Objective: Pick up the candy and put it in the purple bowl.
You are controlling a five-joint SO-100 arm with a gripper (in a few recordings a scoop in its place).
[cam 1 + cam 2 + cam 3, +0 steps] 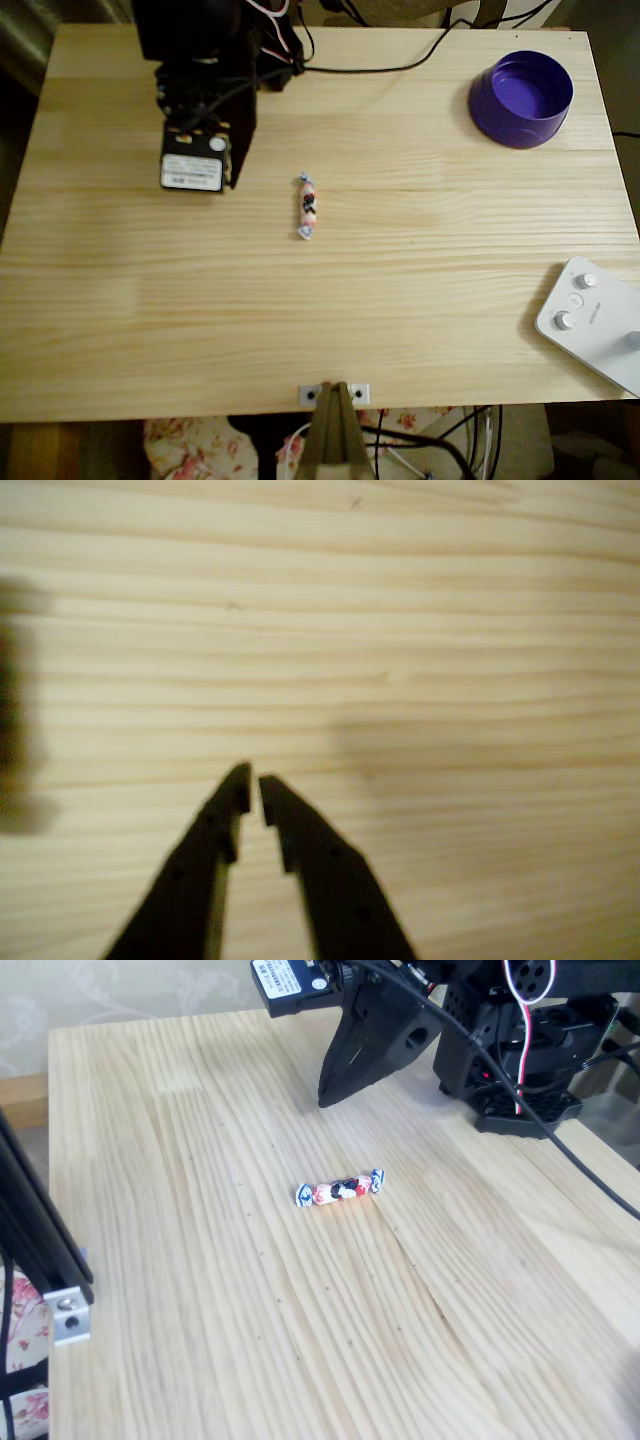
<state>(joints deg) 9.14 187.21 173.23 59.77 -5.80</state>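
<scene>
Overhead straight down, wrist close to table (420,630), fixed oblique.

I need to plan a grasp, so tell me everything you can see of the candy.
The candy is a slim wrapped sweet, pinkish-white with dark and red marks in the middle and twisted whitish ends. The wrapper looks like thin glossy film. It lies flat on the bare wooden table, near the middle, long axis running top to bottom in the overhead view. In the fixed view it sits on the near side of the gripper, well apart from it. Nothing touches it but the table.
</scene>
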